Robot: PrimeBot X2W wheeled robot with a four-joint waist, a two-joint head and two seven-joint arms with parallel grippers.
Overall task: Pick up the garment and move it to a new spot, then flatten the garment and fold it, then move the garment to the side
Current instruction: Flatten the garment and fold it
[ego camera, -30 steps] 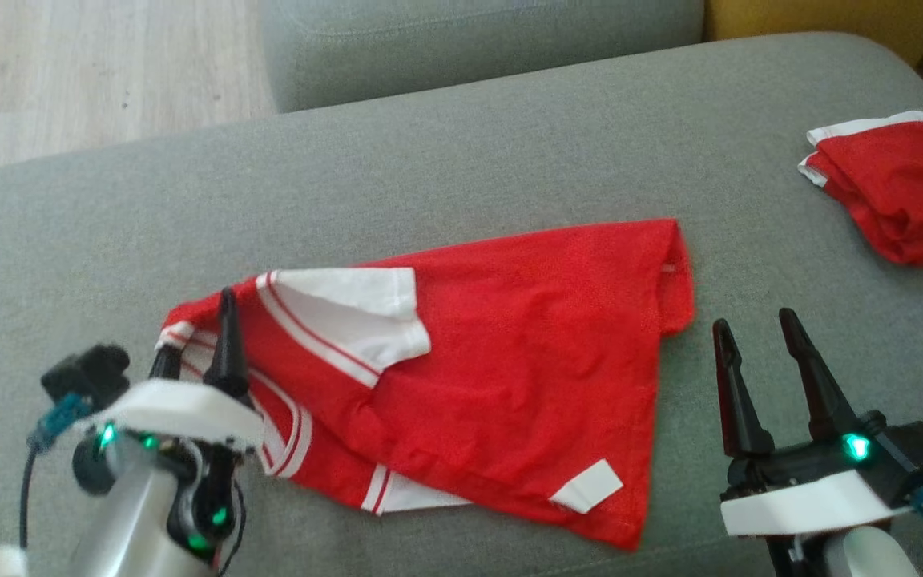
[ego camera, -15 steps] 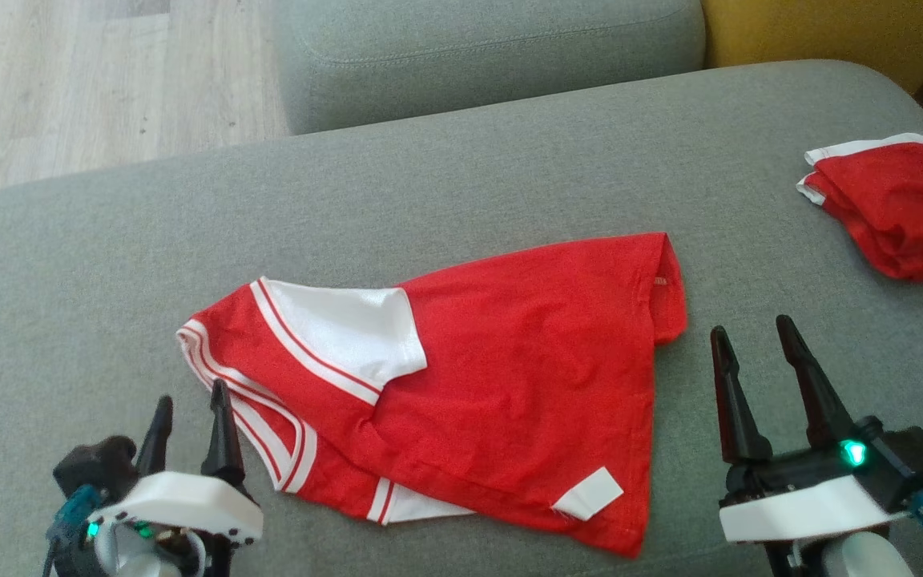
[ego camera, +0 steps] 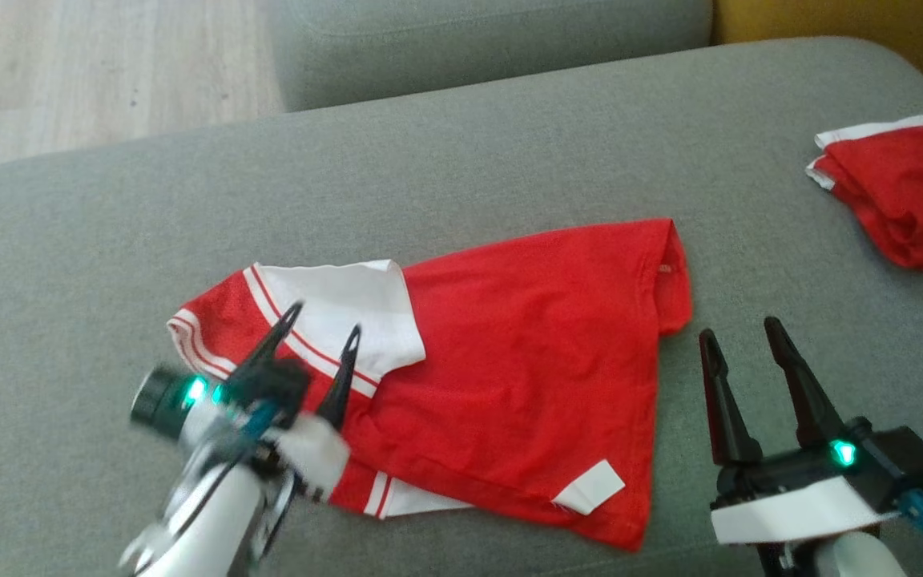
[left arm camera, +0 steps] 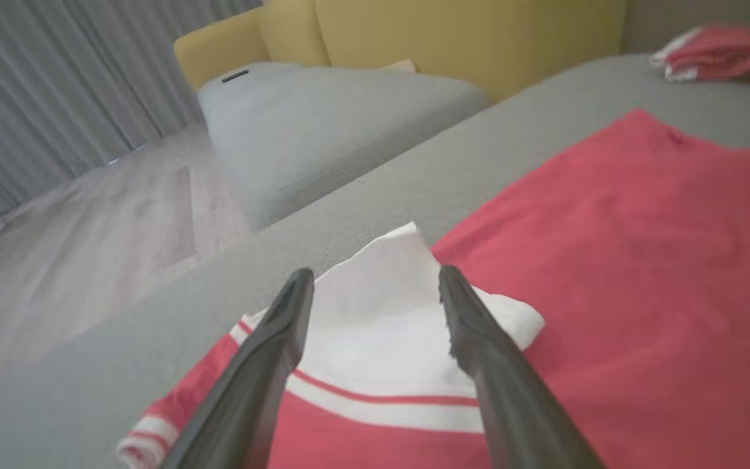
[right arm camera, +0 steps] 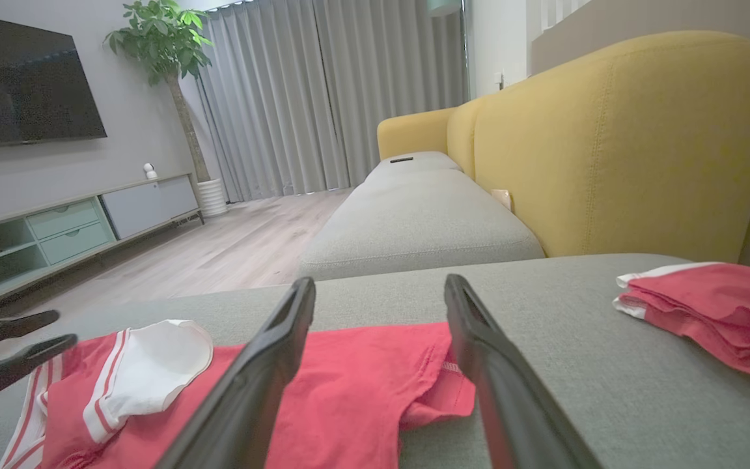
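The garment (ego camera: pixel 534 377) is a red shirt with white, red-striped sleeves, lying partly folded in the middle of the grey sofa cushion (ego camera: pixel 461 176). One white sleeve (ego camera: pixel 349 308) is folded over onto its left part. My left gripper (ego camera: pixel 325 318) is open, and its fingers hover over that white sleeve (left arm camera: pixel 381 332) with nothing between them. In the left wrist view the left gripper (left arm camera: pixel 375 273) points at the white sleeve. My right gripper (ego camera: pixel 738 328) is open and empty, just right of the garment's right edge (right arm camera: pixel 362 391).
A second red and white garment (ego camera: pixel 902 192) lies bunched at the cushion's far right (right arm camera: pixel 707 306). Another grey cushion (ego camera: pixel 485 40) and the yellow sofa back (right arm camera: pixel 609 150) lie beyond. Wooden floor (ego camera: pixel 69 72) is at the upper left.
My left gripper pulled back from the garment's left edge, then swung up and right over the white sleeve. The right arm stayed put. The camera shifted slightly.
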